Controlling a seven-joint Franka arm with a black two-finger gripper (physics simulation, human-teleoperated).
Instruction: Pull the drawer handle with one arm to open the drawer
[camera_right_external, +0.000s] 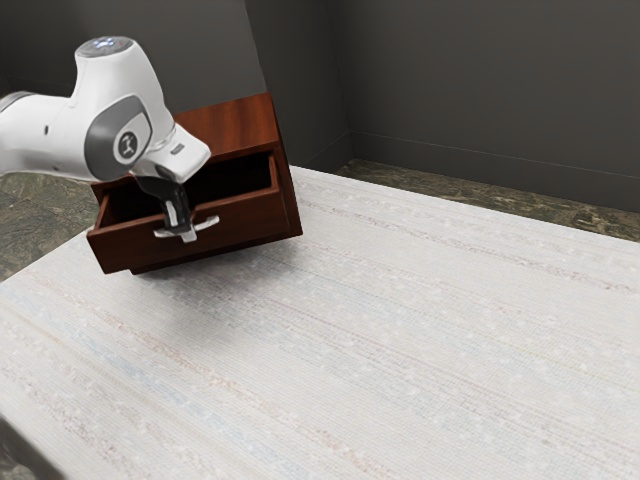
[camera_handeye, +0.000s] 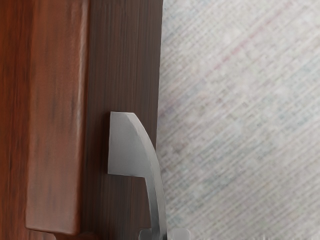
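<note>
Now, your gripper (camera_right_external: 178, 228) is clamping the silver handle (camera_right_external: 205, 224) on the drawer (camera_right_external: 245, 222), which is sitting part-way out of the cabinet (camera_right_external: 235, 120). The handle's bar is running across the drawer front, so your pull is pointing outward over the table (camera_right_external: 400, 330).

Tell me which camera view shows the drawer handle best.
The wrist view: one end of the handle appears close and unobstructed, its grey foot and curved bar against the drawer front. The exterior view gives the handle whole but small, with the pincer covering its middle.
</note>
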